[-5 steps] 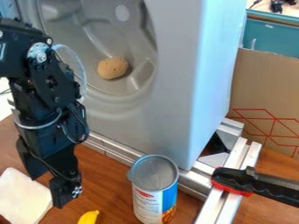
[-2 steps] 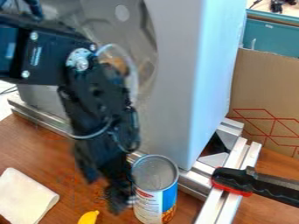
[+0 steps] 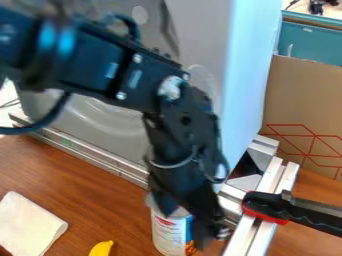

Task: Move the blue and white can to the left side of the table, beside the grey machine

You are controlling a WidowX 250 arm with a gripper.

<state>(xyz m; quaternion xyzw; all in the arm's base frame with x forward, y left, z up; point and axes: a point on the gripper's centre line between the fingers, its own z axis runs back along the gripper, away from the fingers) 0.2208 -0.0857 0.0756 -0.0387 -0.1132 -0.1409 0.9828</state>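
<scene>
The black two-finger gripper [image 3: 186, 229], apart-fingered and released, hangs over the cylindrical metal can with a white-and-blue label [image 3: 169, 233]; contact is unclear. Behind, a silver metal rail [image 3: 100, 163] and tall grey molded plastic basin [image 3: 198, 42] block the way. Rightward lies a black-and-red handle [image 3: 267, 206]. Brown wooden table [image 3: 100, 200] spans from rail to folded off-white cloth [image 3: 28, 225].

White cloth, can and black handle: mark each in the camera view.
White cloth [image 3: 30, 223]: camera view, upper face.
Can [image 3: 168, 235]: camera view, label on its side.
Black handle [image 3: 267, 204]: camera view, middle of the grip.
</scene>
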